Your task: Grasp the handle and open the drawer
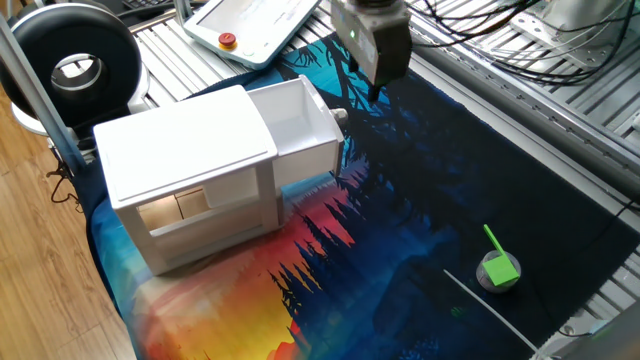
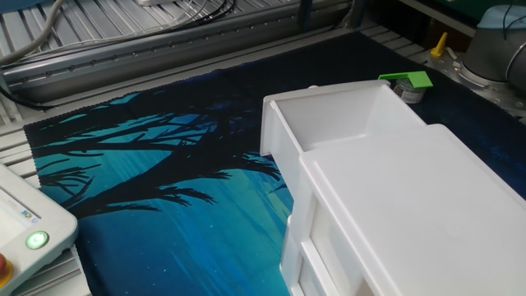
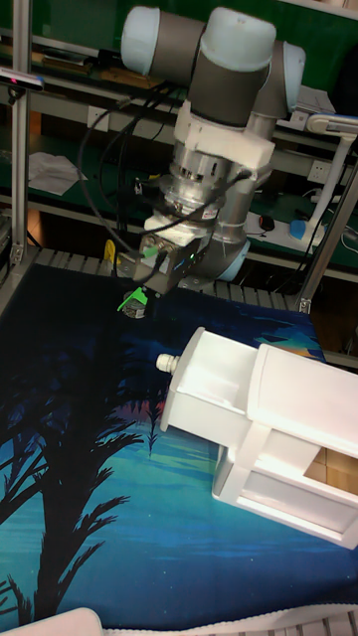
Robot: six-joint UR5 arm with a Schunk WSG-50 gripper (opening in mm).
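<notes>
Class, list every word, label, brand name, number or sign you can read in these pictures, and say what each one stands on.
No text reads clearly in any view.
The teach pendant carries a red button and pale screen, but no legible words.
The white cabinet, the drawer and the handle are unmarked.
The gripper shows a small green light, no readable label.
The green block is plain.

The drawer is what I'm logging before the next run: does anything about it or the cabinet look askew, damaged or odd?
Nothing stands out. The drawer sits pulled out straight from the cabinet, empty and undamaged, its handle free. The gripper hangs above, clear of it.
</notes>
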